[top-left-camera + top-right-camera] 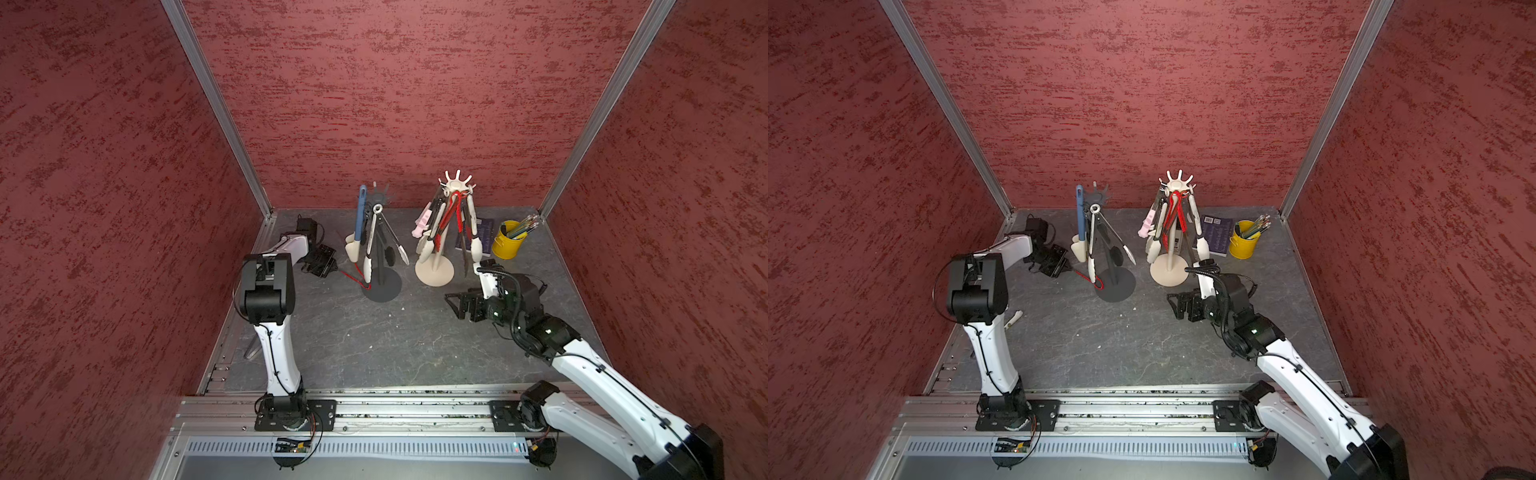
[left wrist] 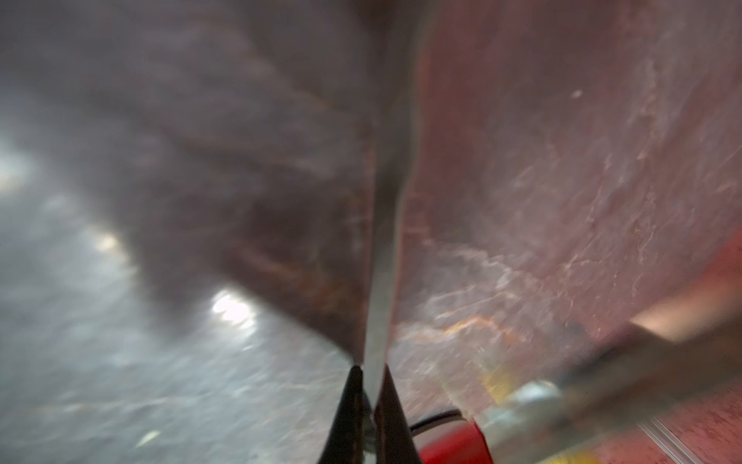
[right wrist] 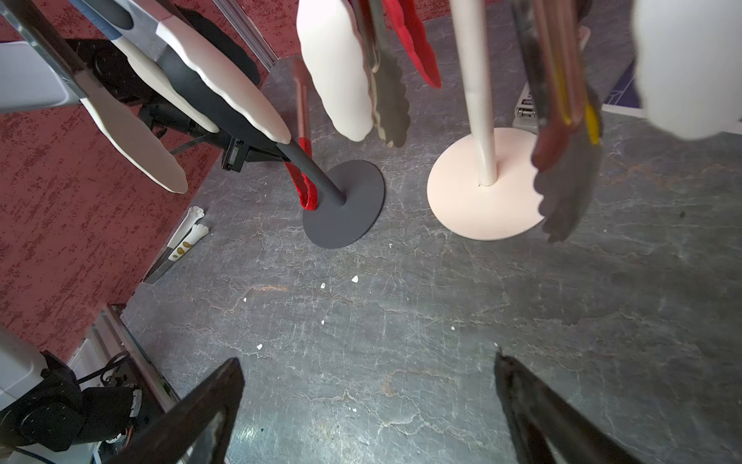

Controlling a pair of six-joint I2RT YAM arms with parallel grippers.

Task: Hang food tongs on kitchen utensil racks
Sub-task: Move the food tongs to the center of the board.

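Left tool (image 2: 371,373): pressed together, pinching one metal arm of the red tongs (image 3: 307,197). Right tool (image 3: 369,365): spread wide, near the cream rack (image 3: 461,209).

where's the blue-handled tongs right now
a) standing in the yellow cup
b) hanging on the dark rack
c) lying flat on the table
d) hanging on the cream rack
b: the blue-handled tongs hang upright at the crown of the dark rack, well apart from the cream rack.
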